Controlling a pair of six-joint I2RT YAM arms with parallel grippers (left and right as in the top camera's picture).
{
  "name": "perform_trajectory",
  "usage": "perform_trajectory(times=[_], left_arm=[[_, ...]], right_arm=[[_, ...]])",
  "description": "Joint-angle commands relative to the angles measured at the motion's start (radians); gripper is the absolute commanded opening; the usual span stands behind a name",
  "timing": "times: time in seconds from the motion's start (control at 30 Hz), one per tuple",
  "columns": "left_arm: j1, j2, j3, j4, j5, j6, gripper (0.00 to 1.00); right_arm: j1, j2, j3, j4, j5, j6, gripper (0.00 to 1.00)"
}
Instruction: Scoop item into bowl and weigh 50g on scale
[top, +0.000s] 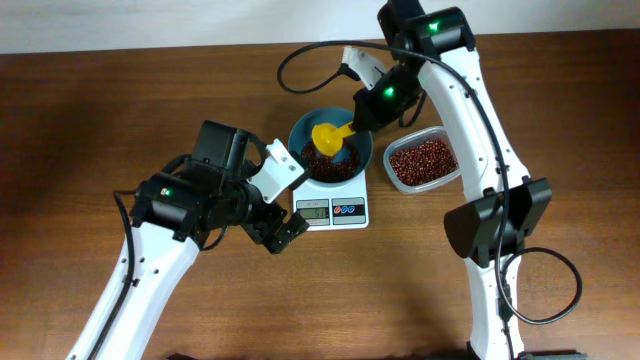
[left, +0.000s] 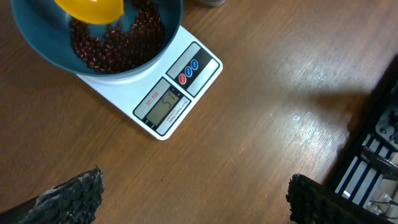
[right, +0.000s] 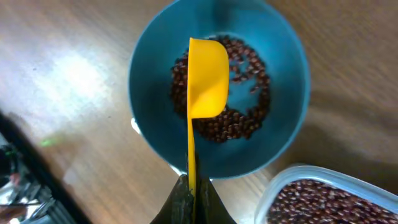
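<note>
The teal-blue bowl (top: 361, 157) sits on the white scale (top: 330, 210) at mid-table and holds a layer of red-brown beans (top: 330, 167). It also shows in the right wrist view (right: 283, 81) and the left wrist view (left: 43, 50). My right gripper (right: 193, 193) is shut on the handle of a yellow scoop (right: 205, 74), whose cup hangs tipped over the bowl, also seen from overhead (top: 330, 135). The scale's display (left: 165, 104) is lit. My left gripper (left: 196, 199) is open and empty above bare table just to the left of the scale.
A clear plastic container (top: 424, 160) with more beans stands right of the bowl; its corner shows in the right wrist view (right: 329, 196). A black cable (top: 300, 60) loops behind the bowl. Dark equipment (left: 373, 143) lies at the right edge of the left wrist view.
</note>
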Motion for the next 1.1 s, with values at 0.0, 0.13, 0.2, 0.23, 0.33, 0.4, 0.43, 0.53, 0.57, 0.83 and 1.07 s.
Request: perform_trajectory(times=[0.0, 0.13, 0.2, 0.23, 0.33, 0.4, 0.43, 0.53, 0.57, 0.83, 1.07], left_arm=[[-0.002, -0.002, 0.014, -0.002, 0.013, -0.01, 0.99], [-0.002, -0.002, 0.014, -0.002, 0.013, -0.01, 0.99], [-0.002, -0.002, 0.014, -0.002, 0.013, -0.01, 0.99], [-0.002, -0.002, 0.014, -0.002, 0.013, -0.01, 0.99], [-0.002, -0.002, 0.014, -0.002, 0.013, -0.01, 0.99], [-0.002, -0.002, 0.014, -0.002, 0.013, -0.01, 0.99], [-0.002, -0.002, 0.014, -0.002, 0.013, -0.01, 0.99], [-0.002, -0.002, 0.014, -0.002, 0.013, -0.01, 0.99], [-0.002, -0.002, 0.014, -0.002, 0.013, -0.01, 0.99], [-0.002, -0.002, 0.014, -0.002, 0.013, -0.01, 0.99], [-0.002, -0.002, 0.014, -0.002, 0.013, -0.01, 0.99]], right_arm=[[0.025, 0.014, 0.021, 0.018, 0.105, 0.014, 0.04], [0.076, 0.021, 0.011, 0.05, 0.265, -0.001, 0.04], [0.095, 0.025, 0.011, 0.063, 0.328, 0.0, 0.04], [0.1, 0.028, 0.011, 0.069, 0.338, -0.001, 0.04], [0.104, 0.03, 0.008, 0.085, 0.362, 0.0, 0.04], [0.104, 0.03, 0.007, 0.093, 0.373, -0.001, 0.04], [0.105, 0.03, 0.007, 0.098, 0.373, -0.001, 0.04], [0.116, 0.03, 0.005, 0.109, 0.397, -0.001, 0.04], [0.122, 0.03, 0.002, 0.114, 0.406, -0.001, 0.04], [0.163, 0.03, -0.053, 0.135, 0.414, -0.001, 0.04], [0.202, 0.03, -0.053, 0.101, 0.413, 0.0, 0.04]])
